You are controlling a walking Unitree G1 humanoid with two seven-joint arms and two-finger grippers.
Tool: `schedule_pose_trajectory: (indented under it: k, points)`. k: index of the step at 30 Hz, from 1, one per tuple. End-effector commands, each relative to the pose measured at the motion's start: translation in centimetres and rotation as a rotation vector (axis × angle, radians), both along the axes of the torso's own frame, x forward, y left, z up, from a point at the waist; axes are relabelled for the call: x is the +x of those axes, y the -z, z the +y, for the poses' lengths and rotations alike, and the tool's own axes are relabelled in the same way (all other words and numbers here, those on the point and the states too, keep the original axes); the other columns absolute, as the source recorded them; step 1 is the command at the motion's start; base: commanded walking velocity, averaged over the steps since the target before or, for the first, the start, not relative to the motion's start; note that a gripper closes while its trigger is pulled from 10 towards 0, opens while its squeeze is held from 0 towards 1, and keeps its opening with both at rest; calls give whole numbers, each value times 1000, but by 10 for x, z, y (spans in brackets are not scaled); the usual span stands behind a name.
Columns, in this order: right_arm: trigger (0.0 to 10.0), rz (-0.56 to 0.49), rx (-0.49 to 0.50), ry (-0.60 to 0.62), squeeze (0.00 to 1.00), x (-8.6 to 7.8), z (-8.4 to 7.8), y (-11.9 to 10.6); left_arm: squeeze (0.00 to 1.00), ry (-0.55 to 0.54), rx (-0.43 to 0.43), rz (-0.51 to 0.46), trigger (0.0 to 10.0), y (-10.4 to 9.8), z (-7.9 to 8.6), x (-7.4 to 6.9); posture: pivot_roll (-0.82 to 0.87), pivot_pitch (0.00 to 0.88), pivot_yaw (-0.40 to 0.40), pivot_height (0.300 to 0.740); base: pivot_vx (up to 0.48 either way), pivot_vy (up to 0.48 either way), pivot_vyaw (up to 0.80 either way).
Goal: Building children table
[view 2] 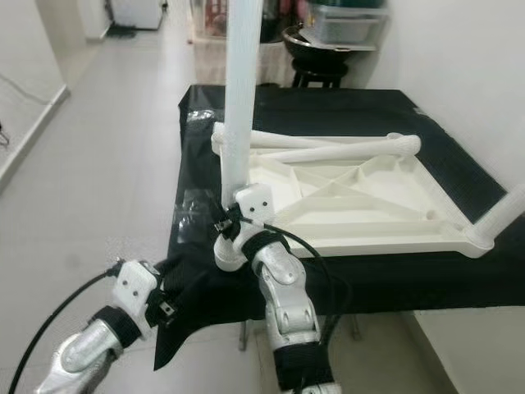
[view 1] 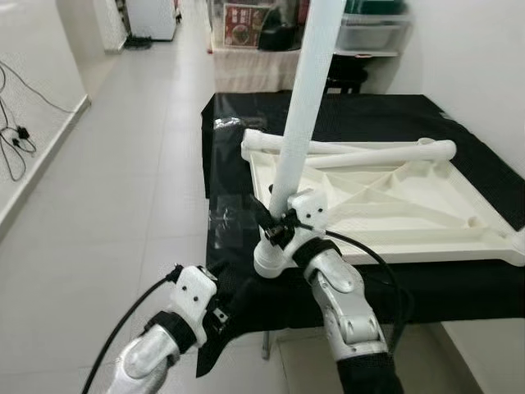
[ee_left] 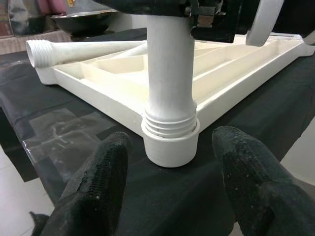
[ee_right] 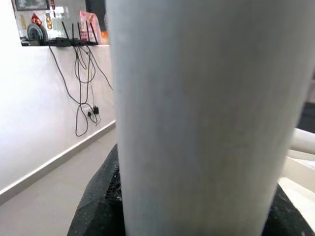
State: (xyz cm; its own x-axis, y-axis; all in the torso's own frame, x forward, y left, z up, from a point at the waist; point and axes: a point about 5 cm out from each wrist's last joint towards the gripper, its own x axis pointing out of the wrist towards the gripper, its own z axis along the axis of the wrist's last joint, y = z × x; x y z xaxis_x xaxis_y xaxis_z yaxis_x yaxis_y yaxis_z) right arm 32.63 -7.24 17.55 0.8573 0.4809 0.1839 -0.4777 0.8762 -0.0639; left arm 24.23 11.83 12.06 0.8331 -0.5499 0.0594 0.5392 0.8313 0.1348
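Room: pale tiled floor (view 1: 123,164) running back along a white wall, with loose cables (view 1: 16,135) trailing at its foot on the robot's left.
Work surface: low stand draped in a black cloth (view 1: 361,115), matt where it hangs over the near edge.
Left gripper (ee_left: 170,189): lowest and nearest, down by the cloth's near corner; its two black fingers (ee_left: 101,182) are spread wide and grasp nothing.
Between the left fingers: just beyond the tips stands the corner socket (ee_left: 171,145) of the tabletop, centred in the gap but touched by neither finger.
Table leg (view 1: 308,98): white tube, upright with a slight lean, its threaded end seated in that socket; several thread rings show above the socket's rim.
Right gripper (view 1: 277,215): just above the socket, fingers clamped on the leg's lower part; in the right wrist view the tube bulks up right against the camera, with black finger pads at either side of it.
Tabletop (view 1: 385,205): white plastic, lying upside down on the cloth beyond both grippers, ribbed underside facing up.
Loose legs (view 1: 353,150): two more white tubes resting across the tabletop's far side, past the clamped leg.
Near right corner: another white leg (view 2: 504,215) rising out of its socket.
Background: stool (view 1: 344,78) and stacked storage boxes (view 1: 373,29) behind the stand, well beyond the fingers.
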Motion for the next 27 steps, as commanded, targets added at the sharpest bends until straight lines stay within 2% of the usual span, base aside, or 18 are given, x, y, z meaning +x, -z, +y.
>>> schedule_pose_trajectory:
  k: [1,2,4,5,7,8,11,13,14,15,17,18,20,22,25,27]
  points:
    - [0,168,-48,47,0,-4,-5,40,0,-5,5,18,10000,5,1,-1,-26,137,-63,740,0,0,0]
    - [10000,174,-41,52,0,-4,-5,39,0,-17,5,16,10000,5,2,0,-22,136,-66,740,0,0,0]
    - [10000,180,-17,54,0,-4,-4,36,0,-30,4,14,10000,5,2,0,-19,131,-66,740,0,0,0]
    - [10000,172,0,25,165,-4,-3,32,0,-30,4,15,10000,5,2,1,-19,130,-66,740,0,0,0]
    - [10000,165,7,20,165,-7,-1,30,0,-29,5,15,10000,5,2,1,-19,130,-66,740,0,0,0]
    - [10000,152,-4,-8,1000,-6,1,26,0,-28,6,16,10000,5,2,1,-20,127,-65,740,0,0,0]
    - [10000,117,-2,-103,1000,5,-1,12,0,-25,9,16,10000,5,1,2,-14,123,-64,740,0,0,0]
    - [10000,77,-19,-241,1000,12,-3,-2,0,-24,10,16,10000,5,1,3,-15,121,-66,740,0,0,0]
    - [10000,58,-47,-323,341,16,-5,-8,0,-25,10,16,10000,5,1,3,-13,117,-66,740,0,0,0]
    - [10000,48,-66,-376,341,17,-6,-13,0,-25,10,16,10000,6,0,4,-12,116,-67,740,0,0,0]
    - [10000,44,-77,-402,341,18,-7,-15,0,-25,10,16,10000,6,0,4,-12,116,-67,740,0,0,0]
    - [10000,49,-108,-501,0,22,-10,-22,0,-26,11,16,10000,6,0,4,-8,113,-68,740,0,0,0]
    - [10000,48,-173,-605,0,25,-13,-26,0,-28,12,16,10000,6,0,4,0,111,-70,740,0,0,0]
    - [10000,47,-189,-623,0,25,-13,-26,0,-28,12,16,10000,6,0,4,0,111,-70,740,0,0,0]
    - [10000,72,-217,-771,0,26,-15,-31,0,-30,15,17,10000,7,0,3,10,111,-72,740,0,0,0]
    - [10000,79,-218,-806,0,28,-16,-34,0,-31,15,17,10000,7,0,3,10,111,-72,740,0,0,0]
